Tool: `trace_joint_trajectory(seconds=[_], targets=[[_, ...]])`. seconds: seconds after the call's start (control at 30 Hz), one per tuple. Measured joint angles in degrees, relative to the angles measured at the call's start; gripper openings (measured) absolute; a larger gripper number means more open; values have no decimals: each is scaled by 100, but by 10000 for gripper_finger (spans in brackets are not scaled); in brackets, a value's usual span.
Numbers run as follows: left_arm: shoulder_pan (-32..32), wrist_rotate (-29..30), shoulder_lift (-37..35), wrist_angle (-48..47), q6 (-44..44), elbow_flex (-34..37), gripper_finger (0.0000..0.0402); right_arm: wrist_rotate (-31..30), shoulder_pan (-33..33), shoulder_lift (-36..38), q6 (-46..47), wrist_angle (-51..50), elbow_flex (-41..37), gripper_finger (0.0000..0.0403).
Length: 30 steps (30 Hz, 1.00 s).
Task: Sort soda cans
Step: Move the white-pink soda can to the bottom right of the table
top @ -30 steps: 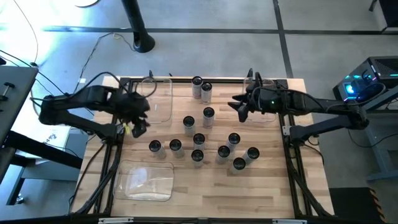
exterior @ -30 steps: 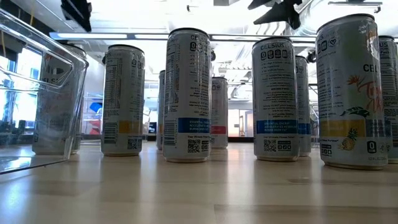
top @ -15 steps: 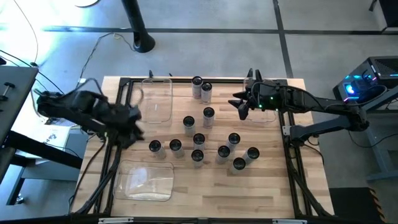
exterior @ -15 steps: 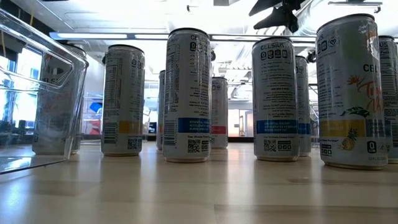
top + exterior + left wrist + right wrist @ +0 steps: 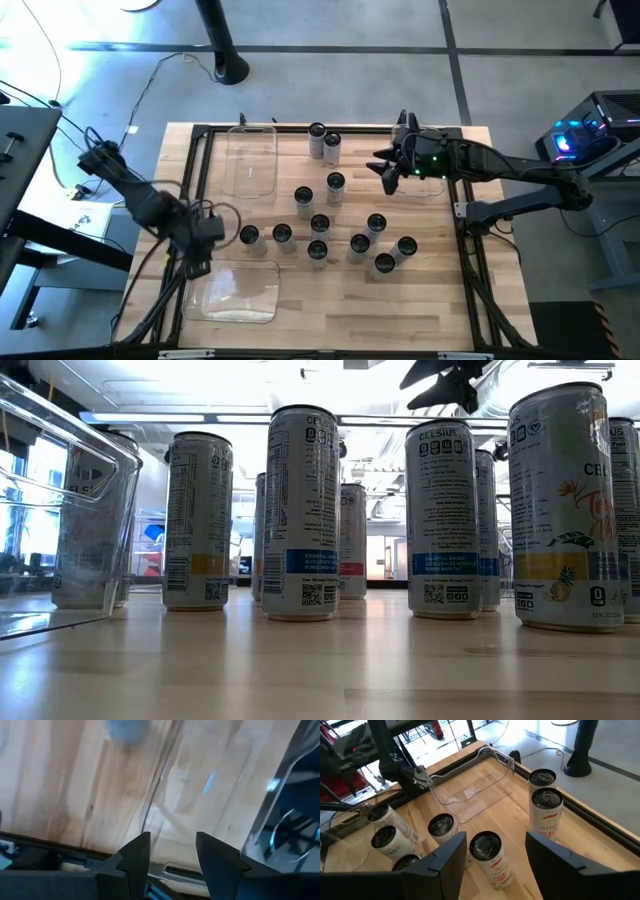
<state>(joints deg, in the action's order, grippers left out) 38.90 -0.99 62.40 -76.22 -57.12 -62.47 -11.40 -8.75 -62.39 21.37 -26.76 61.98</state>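
Wooden table [image 5: 440, 290] under bright room lights, soda cans [image 5: 320, 222] standing upright in a group at its middle.

Nothing is held: the left gripper [image 5: 197, 262], fingers parted with an empty gap, is placed over the near clear bin [image 5: 238, 290]; the right gripper [image 5: 388, 172], also parted and empty, is held above the far right bin, beside the cans.

Soda cans [image 5: 320, 224] between two bins [image 5: 251, 160]
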Motion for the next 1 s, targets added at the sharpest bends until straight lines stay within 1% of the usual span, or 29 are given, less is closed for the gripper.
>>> trace_joint_trajectory(seconds=[0.1,0.17,0.27,0.4,0.6,0.7,0.77,0.83,0.9,1.0], targets=[[377,-6,21,223,-150,156,152,4,0,-74,17,-107,0,199],[619,-22,21,227,-433,159,152,7,0,-132,63,-151,0,199],[889,19,-91,154,-1564,158,152,9,0,-231,111,-175,0,199],[1106,-67,-161,-331,-3623,157,152,9,0,-380,107,-173,0,199],[1402,-253,-45,-342,-5096,175,152,12,0,-692,63,-171,0,199],[1555,-621,66,-254,-5552,379,152,96,0,-809,80,-158,0,199],[1666,-765,96,3,-5796,660,152,106,0,-829,70,-93,-2,199],[1732,-749,102,381,-5868,942,152,153,0,-822,66,92,-2,199],[1748,-716,98,523,-5955,1092,152,219,0,-777,63,240,-2,199],[1737,-398,93,600,-6104,1114,152,299,0,-733,46,446,-2,199]])
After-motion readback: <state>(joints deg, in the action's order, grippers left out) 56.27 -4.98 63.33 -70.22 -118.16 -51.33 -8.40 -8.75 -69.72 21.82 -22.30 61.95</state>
